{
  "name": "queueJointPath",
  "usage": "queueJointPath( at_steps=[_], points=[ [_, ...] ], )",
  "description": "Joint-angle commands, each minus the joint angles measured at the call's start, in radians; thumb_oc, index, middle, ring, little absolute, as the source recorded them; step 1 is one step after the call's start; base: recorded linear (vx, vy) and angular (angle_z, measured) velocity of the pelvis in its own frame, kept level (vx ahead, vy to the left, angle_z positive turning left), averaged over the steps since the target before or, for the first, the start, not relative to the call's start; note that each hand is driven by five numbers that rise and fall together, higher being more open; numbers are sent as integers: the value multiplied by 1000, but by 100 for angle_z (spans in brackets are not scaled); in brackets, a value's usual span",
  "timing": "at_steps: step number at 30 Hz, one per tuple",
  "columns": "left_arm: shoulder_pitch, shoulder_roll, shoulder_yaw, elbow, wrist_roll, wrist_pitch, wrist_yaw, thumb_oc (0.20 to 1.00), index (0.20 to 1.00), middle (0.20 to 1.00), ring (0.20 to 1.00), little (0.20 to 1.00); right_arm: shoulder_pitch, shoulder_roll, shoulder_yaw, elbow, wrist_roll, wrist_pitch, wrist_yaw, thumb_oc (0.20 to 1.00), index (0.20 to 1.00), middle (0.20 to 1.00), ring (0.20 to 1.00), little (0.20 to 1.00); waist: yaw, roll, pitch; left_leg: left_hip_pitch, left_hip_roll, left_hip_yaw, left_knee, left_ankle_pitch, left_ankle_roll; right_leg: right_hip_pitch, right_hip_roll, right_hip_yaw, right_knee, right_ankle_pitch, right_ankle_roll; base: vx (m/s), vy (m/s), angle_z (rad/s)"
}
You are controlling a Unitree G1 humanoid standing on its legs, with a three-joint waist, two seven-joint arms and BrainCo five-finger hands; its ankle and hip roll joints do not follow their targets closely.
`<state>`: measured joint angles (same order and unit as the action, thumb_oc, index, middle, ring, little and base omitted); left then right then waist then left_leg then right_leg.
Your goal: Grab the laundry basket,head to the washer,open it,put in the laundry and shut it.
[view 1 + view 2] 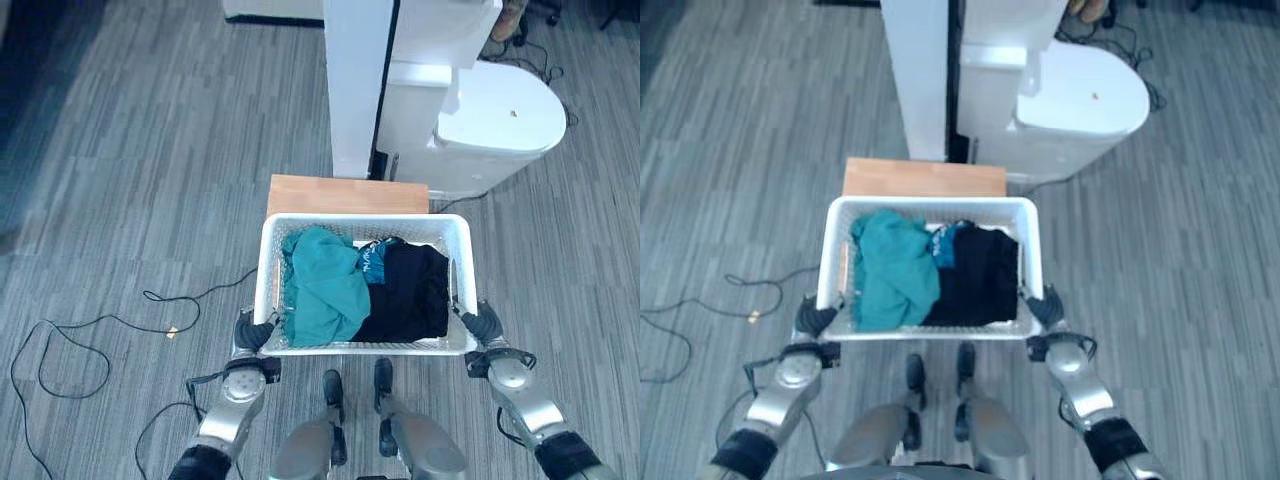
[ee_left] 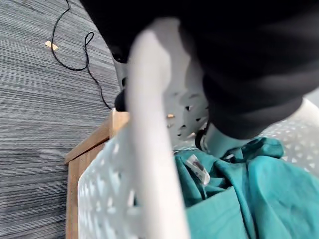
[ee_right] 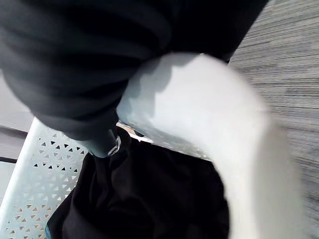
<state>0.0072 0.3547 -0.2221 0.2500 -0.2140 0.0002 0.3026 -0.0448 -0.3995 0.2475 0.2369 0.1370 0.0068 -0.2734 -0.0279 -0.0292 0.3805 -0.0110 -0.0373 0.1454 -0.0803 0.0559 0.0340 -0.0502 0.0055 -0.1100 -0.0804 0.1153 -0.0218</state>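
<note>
While our left hand (image 1: pixel 252 333) and right hand (image 1: pixel 484 324) clamp the short ends of the white perforated plastic laundry basket (image 1: pixel 272 255) over the wooden stool (image 1: pixel 345 194), the white toilet (image 1: pixel 500 120) lies ahead-right.

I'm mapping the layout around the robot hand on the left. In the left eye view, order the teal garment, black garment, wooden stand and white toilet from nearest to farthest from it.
From the left robot hand at the basket's near left corner:
1. Teal garment, left half of the basket.
2. Black garment, right half.
3. Wooden stand, beyond the basket's far rim.
4. White toilet, farthest, far right.
</note>
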Motion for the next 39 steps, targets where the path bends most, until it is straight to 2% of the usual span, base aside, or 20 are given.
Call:
queueJointPath(
  at_steps=[1, 7, 9, 10, 11, 13, 14, 21, 23, 24, 25, 26, 27, 29, 31, 33, 34, 35, 37, 39],
  points=[
    [19, 27, 75, -12, -26, -87, -133, 200, 200, 200, 200, 200, 31, -15, -102, -70, 40, -112, 83, 200, 200, 200, 200, 200, -25, -2, -171, -31, 53, 24, 29, -40, -68, 0, -32, 2, 76, -152, 113, 20, -104, 16],
    [100, 34, 60, -82, -26, -79, -191, 200, 200, 200, 200, 200, 158, -13, -159, -146, 43, -122, 116, 200, 200, 200, 200, 200, -59, -12, -189, -28, 63, 13, 131, -82, -70, 36, -25, 32, 77, -165, 98, -7, -57, -3],
    [101, 36, 51, -94, -24, -80, -193, 200, 200, 200, 200, 200, 156, -18, -157, -154, 41, -124, 118, 200, 200, 200, 200, 200, -60, -13, -186, -32, 58, -8, 142, -88, -68, 33, -24, 42, 81, -164, 98, -24, 32, -18],
    [103, 35, 40, -109, -20, -82, -192, 200, 200, 200, 200, 200, 163, -25, -159, -162, 39, -127, 119, 200, 200, 200, 200, 200, -65, -12, -186, -38, 37, -65, 145, -104, -63, 24, -22, 65, 87, -159, 97, -18, 59, -25],
    [101, 36, 33, -115, -14, -82, -195, 200, 200, 200, 200, 200, 170, -28, -166, -166, 41, -128, 123, 200, 200, 200, 200, 200, -75, -9, -194, -37, 29, -81, 138, -111, -60, 19, -21, 77, 85, -156, 100, -7, 62, -44],
    [102, 37, 22, -117, -9, -81, -201, 200, 200, 200, 200, 200, 177, -30, -171, -164, 41, -127, 125, 200, 200, 200, 200, 200, -83, -5, -201, -29, 26, -77, 127, -113, -57, 20, -20, 89, 83, -152, 103, 51, 124, -76],
    [97, 51, 5, -131, 9, -80, -209, 200, 200, 200, 200, 200, 186, -28, -182, -169, 44, -126, 123, 200, 200, 200, 200, 200, -111, 3, -214, -5, 27, -34, 108, -119, -44, 8, -13, 141, 82, -135, 115, 52, 226, -72],
    [46, 79, -14, -160, 36, -97, -195, 200, 200, 200, 200, 200, 137, -9, -154, -182, 46, -137, 116, 200, 200, 200, 200, 200, -146, -8, -186, 9, 53, 197, 126, -165, -10, -108, 30, 292, 157, -95, 165, -68, 117, -136],
    [35, 84, -16, -169, 38, -104, -193, 200, 200, 200, 200, 200, 126, -5, -141, -184, 43, -139, 116, 200, 200, 200, 200, 200, -140, -10, -181, 17, 67, 257, 127, -172, -10, -125, 13, 234, 167, -96, 170, -43, -39, -155],
    [30, 86, -15, -175, 38, -106, -192, 200, 200, 200, 200, 200, 121, -1, -134, -188, 43, -137, 117, 200, 200, 200, 200, 200, -130, -10, -179, 29, 80, 293, 127, -175, -13, -132, -10, 161, 175, -100, 167, 84, -38, -180],
    [24, 87, -14, -176, 34, -106, -192, 200, 200, 200, 200, 200, 118, 6, -131, -187, 40, -138, 114, 200, 200, 200, 200, 200, -116, 4, -180, 52, 95, 303, 125, -200, -22, -130, -43, 48, 199, -134, 169, 73, -165, -134],
    [15, 86, -2, -182, 23, -105, -186, 200, 200, 200, 200, 200, 106, 19, -115, -186, 44, -144, 109, 200, 200, 200, 200, 200, -79, 10, -189, 60, 136, 366, 134, -186, -46, -110, -135, -219, 224, -165, 143, 75, -200, -142],
    [19, 81, 0, -183, 19, -103, -188, 200, 200, 200, 200, 200, 101, 21, -104, -190, 37, -143, 114, 200, 200, 200, 200, 200, -75, 9, -196, 67, 149, 401, 143, -184, -53, -96, -165, -304, 227, -171, 138, 31, -295, -180],
    [26, 79, 0, -179, 23, -102, -193, 200, 200, 200, 200, 200, 104, 18, -101, -190, 33, -142, 115, 200, 200, 200, 200, 200, -78, 3, -203, 75, 159, 423, 162, -190, -56, -78, -170, -314, 209, -172, 136, 112, -194, -209],
    [49, 56, -3, -163, 26, -99, -204, 200, 200, 200, 200, 200, 120, 10, -100, -197, 37, -137, 118, 200, 200, 200, 200, 200, -85, -6, -214, 85, 199, 444, 271, -208, -72, -48, -144, -258, 174, -181, 121, 246, -315, -84],
    [49, 42, -14, -154, 18, -96, -198, 200, 200, 200, 200, 200, 120, -9, -98, -205, 41, -138, 109, 200, 200, 200, 200, 200, -83, -7, -204, 63, 247, 412, 406, -184, -88, -19, -113, -227, 155, -194, 94, 198, -283, -40],
    [48, 35, -24, -153, 10, -98, -192, 200, 200, 200, 200, 200, 111, -25, -95, -206, 45, -137, 106, 200, 200, 200, 200, 200, -76, -1, -196, 41, 255, 362, 459, -159, -95, -3, -95, -213, 147, -201, 80, 161, -195, -20],
    [47, 29, -32, -151, 4, -98, -188, 200, 200, 200, 200, 200, 102, -34, -92, -203, 49, -135, 103, 200, 200, 200, 200, 200, -70, 3, -190, 10, 247, 301, 499, -139, -99, 10, -82, -199, 138, -207, 69, 154, -109, -29],
    [51, 22, -42, -153, 0, -98, -188, 200, 200, 200, 200, 200, 101, -42, -84, -209, 56, -130, 111, 200, 200, 200, 200, 200, -51, 2, -187, -54, 157, 161, 484, -186, -71, 31, -67, -147, 119, -210, 70, 150, -30, -70],
    [58, 15, -48, -150, 3, -94, -190, 200, 200, 200, 200, 200, 112, -44, -85, -211, 58, -128, 118, 200, 200, 200, 200, 200, -42, -10, -184, -93, 93, 104, 405, -197, -46, 35, -70, -113, 113, -197, 79, 127, 9, -94]
  ],
)
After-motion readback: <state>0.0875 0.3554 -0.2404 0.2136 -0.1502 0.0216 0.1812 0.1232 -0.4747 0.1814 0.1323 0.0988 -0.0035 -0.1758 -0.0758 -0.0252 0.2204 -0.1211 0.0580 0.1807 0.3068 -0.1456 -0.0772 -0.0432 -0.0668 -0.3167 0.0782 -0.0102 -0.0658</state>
